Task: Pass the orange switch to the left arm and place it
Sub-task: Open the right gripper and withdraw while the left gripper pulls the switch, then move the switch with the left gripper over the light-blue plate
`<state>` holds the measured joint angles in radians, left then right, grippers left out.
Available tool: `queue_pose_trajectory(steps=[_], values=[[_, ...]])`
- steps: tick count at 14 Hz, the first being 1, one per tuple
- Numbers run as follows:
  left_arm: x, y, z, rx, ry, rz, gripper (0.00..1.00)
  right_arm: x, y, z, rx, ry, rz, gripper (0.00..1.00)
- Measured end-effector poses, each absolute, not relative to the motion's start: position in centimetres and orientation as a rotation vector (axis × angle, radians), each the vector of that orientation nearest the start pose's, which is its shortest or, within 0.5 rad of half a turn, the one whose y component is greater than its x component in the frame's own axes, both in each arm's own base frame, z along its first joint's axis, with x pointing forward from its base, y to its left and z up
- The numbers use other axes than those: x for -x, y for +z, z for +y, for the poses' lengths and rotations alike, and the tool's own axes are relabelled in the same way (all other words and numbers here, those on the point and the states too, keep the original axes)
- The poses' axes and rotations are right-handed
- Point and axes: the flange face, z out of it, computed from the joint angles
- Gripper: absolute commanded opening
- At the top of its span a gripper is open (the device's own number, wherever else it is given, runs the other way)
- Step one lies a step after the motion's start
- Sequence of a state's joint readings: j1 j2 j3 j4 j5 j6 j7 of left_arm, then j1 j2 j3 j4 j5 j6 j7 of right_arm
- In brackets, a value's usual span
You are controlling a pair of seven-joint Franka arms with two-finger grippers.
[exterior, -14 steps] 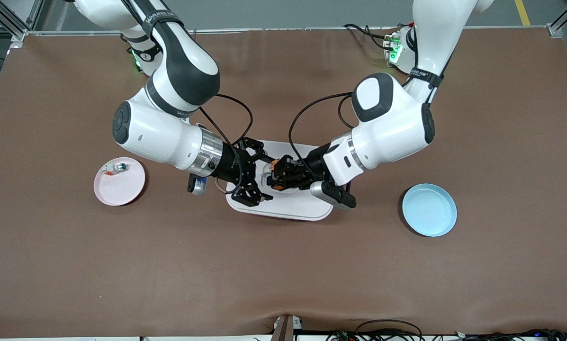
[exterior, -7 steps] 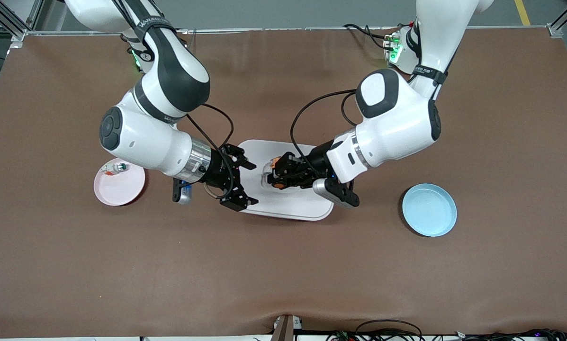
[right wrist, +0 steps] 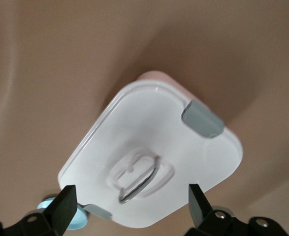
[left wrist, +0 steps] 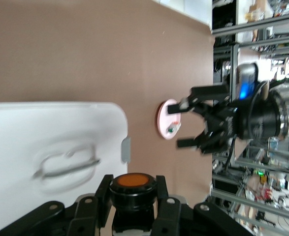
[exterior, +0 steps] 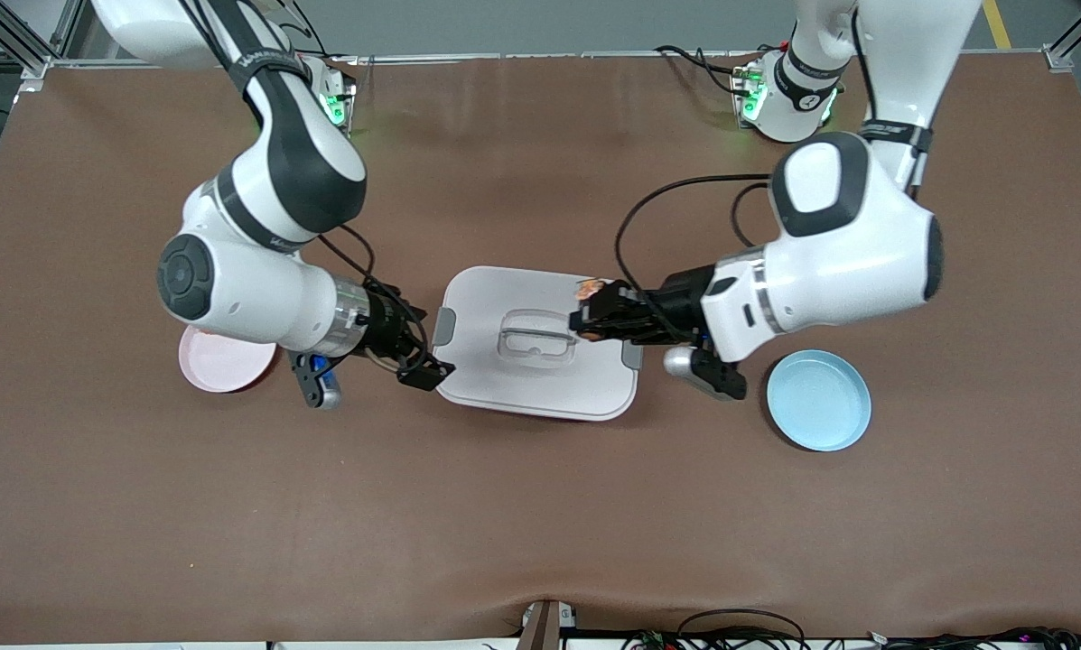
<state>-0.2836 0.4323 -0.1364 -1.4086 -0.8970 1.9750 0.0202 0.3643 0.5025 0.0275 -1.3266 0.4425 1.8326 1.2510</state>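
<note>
Orange switch (exterior: 587,291) clamped in left gripper (exterior: 585,322) over box (exterior: 504,379) edge twd left arm's end, box mid-desk (exterior: 540,524), right gripper (exterior: 416,346) spread wide, empty, over desk by box's other end, pink plate (exterior: 219,368) under right arm, blue plate (exterior: 818,400) nr left arm.

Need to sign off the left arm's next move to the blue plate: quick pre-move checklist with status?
1. Left gripper shut on the tiny black push-button orange switch: ok.
2. Switch over the lid of the large white plastic box, not touching it: cannot tell the gap.
3. Right gripper open and holding nothing: ok.
4. Right gripper clear of the box: ok.
5. Round light blue plate toward the left arm's end has nothing on it: ok.
6. Round pink plate partly covered by the right arm: has a small item on it.
</note>
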Motion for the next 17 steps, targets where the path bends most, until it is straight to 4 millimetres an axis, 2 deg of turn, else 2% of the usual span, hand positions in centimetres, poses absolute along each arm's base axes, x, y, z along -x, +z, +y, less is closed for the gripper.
queue_pose_trajectory(steps=[4, 8, 11, 13, 15, 17], values=[[-63.9, 50.3, -24.7, -2.261, -0.18, -0.144, 0.0, -65.0, 44.8, 25.4, 2.625, 0.46, 1.117, 1.0], [-63.0, 53.9, -18.8, -2.31, -0.198, -0.178, 0.0, -65.3, 44.2, 21.1, 2.783, 0.469, 0.865, 1.0], [-61.3, 56.4, -15.9, -2.403, -0.219, -0.222, 0.0, -65.2, 44.7, 16.7, 2.906, 0.525, 0.619, 1.0], [-59.8, 58.3, -14.4, -2.498, -0.223, -0.259, 0.0, -65.5, 45.9, 13.0, 2.947, 0.539, 0.469, 1.0], [-58.2, 60.3, -12.4, -2.628, -0.218, -0.284, 0.0, -65.5, 46.3, 9.2, 2.998, 0.557, 0.326, 1.0], [-56.7, 62.4, -10.7, -2.763, -0.187, -0.295, 0.0, -65.3, 46.4, 6.8, 3.059, 0.581, 0.19, 1.0]])
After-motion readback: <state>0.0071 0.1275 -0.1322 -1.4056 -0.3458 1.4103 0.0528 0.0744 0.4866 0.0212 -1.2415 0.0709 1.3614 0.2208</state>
